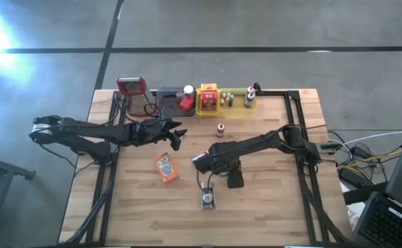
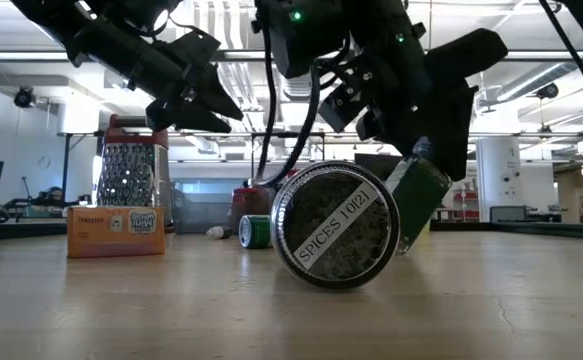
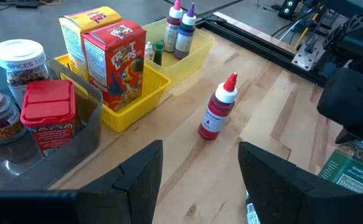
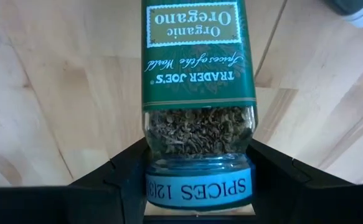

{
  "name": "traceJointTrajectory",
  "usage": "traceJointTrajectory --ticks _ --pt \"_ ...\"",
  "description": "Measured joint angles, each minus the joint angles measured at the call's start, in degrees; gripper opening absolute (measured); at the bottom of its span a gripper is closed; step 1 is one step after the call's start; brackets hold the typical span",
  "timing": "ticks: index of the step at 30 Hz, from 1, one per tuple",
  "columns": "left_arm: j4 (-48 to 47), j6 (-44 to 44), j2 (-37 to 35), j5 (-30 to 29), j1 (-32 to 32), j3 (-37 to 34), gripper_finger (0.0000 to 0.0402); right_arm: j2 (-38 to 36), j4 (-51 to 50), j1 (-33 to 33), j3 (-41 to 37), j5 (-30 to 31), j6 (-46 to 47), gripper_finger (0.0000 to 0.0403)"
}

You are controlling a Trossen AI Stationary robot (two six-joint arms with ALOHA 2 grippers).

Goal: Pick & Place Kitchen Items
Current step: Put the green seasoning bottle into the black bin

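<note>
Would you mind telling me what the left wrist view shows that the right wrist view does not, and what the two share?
Only the left wrist view shows the yellow tray holding the Froot Loops box, the grey tray with the red tin, and the red-capped bottle upright on the table.

Only the right wrist view shows the word "Oregano" on the label of the jar between the right gripper's fingers.

Both show the wooden table and that oregano jar.
</note>
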Motion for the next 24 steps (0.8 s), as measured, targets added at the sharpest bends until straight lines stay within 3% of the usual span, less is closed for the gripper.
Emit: traceJointTrajectory --ticks 6,14,18,24 --pt "-0.47 0.0 0.0 0.0 0.0 0.0 0.0216 -1.78 0.03 0.09 0.97 0.0 -0.4 0.0197" --pt "-1.88 -0.02 0.04 0.02 0.0 -0.04 0.0216 -10.04 0.04 0.35 -2.04 -0.02 2.26 0.0203" --pt "-2.04 -0.35 0.04 0.02 0.0 -0.04 0.0216 -14.41 0.07 0.35 -6.19 -0.69 5.33 0.02" --pt "-2.21 -0.46 0.04 0.02 0.0 -0.04 0.0216 -20.45 -0.08 0.37 -16.18 -7.97 12.07 0.0197"
